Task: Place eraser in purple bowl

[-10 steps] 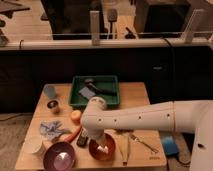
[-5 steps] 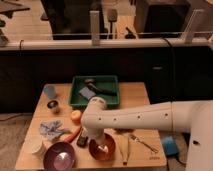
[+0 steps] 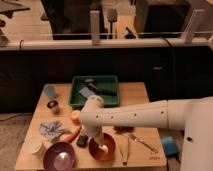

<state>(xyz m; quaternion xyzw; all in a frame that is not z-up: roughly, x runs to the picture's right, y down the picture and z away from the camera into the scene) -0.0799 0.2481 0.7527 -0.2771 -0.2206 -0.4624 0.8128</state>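
Gripper (image 3: 91, 135) is down low at the table's (image 3: 137, 97) front, over the orange bowl (image 3: 102, 149). Can't tell if it's open or has hold of anything. Eraser (image 3: 82, 141) is right at it, just beside the purple bowl's (image 3: 59, 156) upper-right rim, not inside.

Risks:
- weak grip, so the eraser drops short of the rim
- carrot is close enough to get nudged
- orange bowl is just as near, so a late or off-line release lands it in the wrong bowl

White tubular arm (image 3: 145, 116), dark-dotted along its side — its hand (image 3: 93, 139) low over the table (image 3: 137, 95).
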